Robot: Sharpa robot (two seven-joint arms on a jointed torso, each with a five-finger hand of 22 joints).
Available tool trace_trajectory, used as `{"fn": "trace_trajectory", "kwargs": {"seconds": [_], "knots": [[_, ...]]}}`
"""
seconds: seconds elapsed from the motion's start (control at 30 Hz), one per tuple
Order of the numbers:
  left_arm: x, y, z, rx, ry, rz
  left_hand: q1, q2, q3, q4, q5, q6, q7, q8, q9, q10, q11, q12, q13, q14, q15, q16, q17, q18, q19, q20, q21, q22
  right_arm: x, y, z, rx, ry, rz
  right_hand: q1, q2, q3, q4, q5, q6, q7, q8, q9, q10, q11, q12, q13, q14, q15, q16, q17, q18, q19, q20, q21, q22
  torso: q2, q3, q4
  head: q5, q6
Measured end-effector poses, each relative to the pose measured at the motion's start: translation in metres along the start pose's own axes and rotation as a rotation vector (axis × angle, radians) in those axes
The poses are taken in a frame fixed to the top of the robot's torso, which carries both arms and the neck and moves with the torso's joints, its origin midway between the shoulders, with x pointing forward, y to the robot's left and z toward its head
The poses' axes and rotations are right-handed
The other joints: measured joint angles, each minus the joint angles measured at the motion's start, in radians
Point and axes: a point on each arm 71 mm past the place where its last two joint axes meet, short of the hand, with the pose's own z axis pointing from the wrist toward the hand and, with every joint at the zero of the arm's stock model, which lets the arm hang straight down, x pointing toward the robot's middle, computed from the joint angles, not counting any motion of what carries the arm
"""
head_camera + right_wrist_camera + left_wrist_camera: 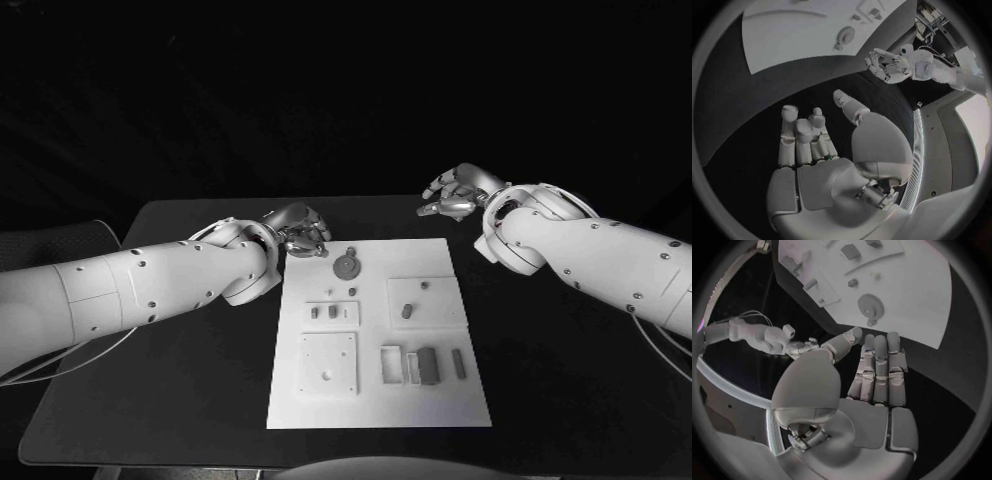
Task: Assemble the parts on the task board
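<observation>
Parts (pixel 408 310) lie on task board (pixel 433 400); left hand (pixel 299 235) and right hand (pixel 459 192) spread, holding nothing.

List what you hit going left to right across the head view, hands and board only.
Left hand → task board → right hand.

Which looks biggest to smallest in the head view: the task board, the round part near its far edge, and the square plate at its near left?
1. task board
2. square plate
3. round part
</observation>
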Motion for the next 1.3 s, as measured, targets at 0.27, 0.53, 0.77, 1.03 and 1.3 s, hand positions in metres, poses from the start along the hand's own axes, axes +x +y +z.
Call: {"fn": "trace_trajectory", "kwargs": {"seconds": [0.27,0.53,0.77,1.03,1.3], "knots": [[0.016,-0.035,0.009,0.239,0.046,0.202,0.024,-0.025,-0.022,0.000,-0.015,0.028,-0.016,-0.004,-0.011,-0.026,0.049,-0.063,-0.026,0.064,-0.026,0.102,0.068,-0.002,0.083,-0.024,0.085,0.069,0.004,0.001,0.001,0.000,0.009,0.002,0.000,0.000,0.000,0.000,0.000,-0.001,-0.001,0.000,0.000,0.000,0.000,0.000,0.000,0.000,0.000,0.000,0.000,0.000,0.000,0.000,0.000,0.000,0.001,0.0002,-0.0002,0.000,0.001],[0.035,-0.053,0.011,0.356,0.107,0.324,0.037,-0.020,-0.025,-0.002,-0.022,0.055,-0.007,-0.004,-0.019,0.008,0.057,-0.092,-0.035,0.097,-0.033,0.138,0.091,-0.012,0.117,-0.032,0.120,0.105,0.005,0.001,0.001,-0.001,0.014,0.002,0.000,0.000,0.000,0.000,0.000,-0.002,-0.002,0.000,0.000,0.000,0.000,0.000,0.000,0.000,0.000,0.000,0.000,0.000,0.004,-0.001,0.000,0.000,0.002,0.0009,-0.0024,-0.001,0.003],[0.047,-0.054,0.010,0.380,0.189,0.400,0.034,-0.023,-0.045,0.001,-0.033,0.064,-0.006,-0.009,-0.025,0.028,0.053,-0.104,-0.038,0.100,-0.037,0.157,0.104,-0.012,0.126,-0.031,0.135,0.124,0.006,0.001,0.001,-0.001,0.017,0.001,0.000,0.000,0.000,0.000,0.000,-0.002,-0.001,0.000,-0.001,0.000,0.000,0.000,0.000,0.000,0.000,0.000,0.000,0.000,0.004,-0.001,0.000,0.000,0.002,0.0012,-0.0036,-0.006,0.000],[0.057,-0.046,0.009,0.367,0.251,0.440,-0.006,-0.051,-0.093,-0.001,-0.040,0.042,-0.013,-0.032,-0.033,0.015,0.059,-0.139,-0.051,0.091,-0.028,0.175,0.116,-0.012,0.120,-0.026,0.143,0.144,0.006,0.001,0.001,-0.001,0.019,0.001,0.000,0.000,0.000,0.000,0.000,-0.003,-0.001,0.000,-0.001,0.000,0.000,0.000,-0.001,-0.001,0.001,0.000,0.000,0.000,0.004,-0.001,0.000,0.000,0.002,0.0010,-0.0036,-0.011,-0.004],[0.064,-0.039,0.013,0.353,0.258,0.452,0.006,-0.039,-0.093,-0.001,-0.040,0.037,-0.015,-0.032,-0.035,0.013,0.059,-0.153,-0.056,0.083,-0.028,0.180,0.118,-0.012,0.120,-0.025,0.143,0.149,0.006,0.002,0.001,-0.003,0.021,0.002,0.000,0.000,0.000,0.000,0.000,-0.002,0.002,0.000,-0.001,0.000,0.000,0.000,-0.001,-0.001,0.001,0.000,0.000,0.000,0.004,-0.001,0.000,0.000,0.001,0.0003,-0.0024,-0.014,-0.005]]}}
